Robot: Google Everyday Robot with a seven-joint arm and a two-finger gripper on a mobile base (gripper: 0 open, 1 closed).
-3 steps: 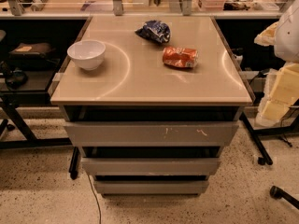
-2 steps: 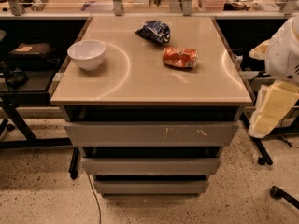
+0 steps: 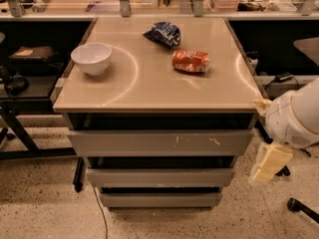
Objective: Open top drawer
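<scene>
top drawer (image 3: pixel 159 142): showing grey, white scuffs
bowl (image 3: pixel 91 58): showing white
can (image 3: pixel 191 61): showing orange
gripper (image 3: pixel 268 164): showing cream, hanging right of top drawer

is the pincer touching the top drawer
No, the pincer hangs low at the right, apart from the top drawer and its scuffed front.

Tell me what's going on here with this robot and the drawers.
A robot arm's gripper hangs just right of the cabinet, level with the top drawer but not touching it. The drawer looks shut, so opening has not begun. A white bowl, a blue bag and an orange can sit on top.
</scene>
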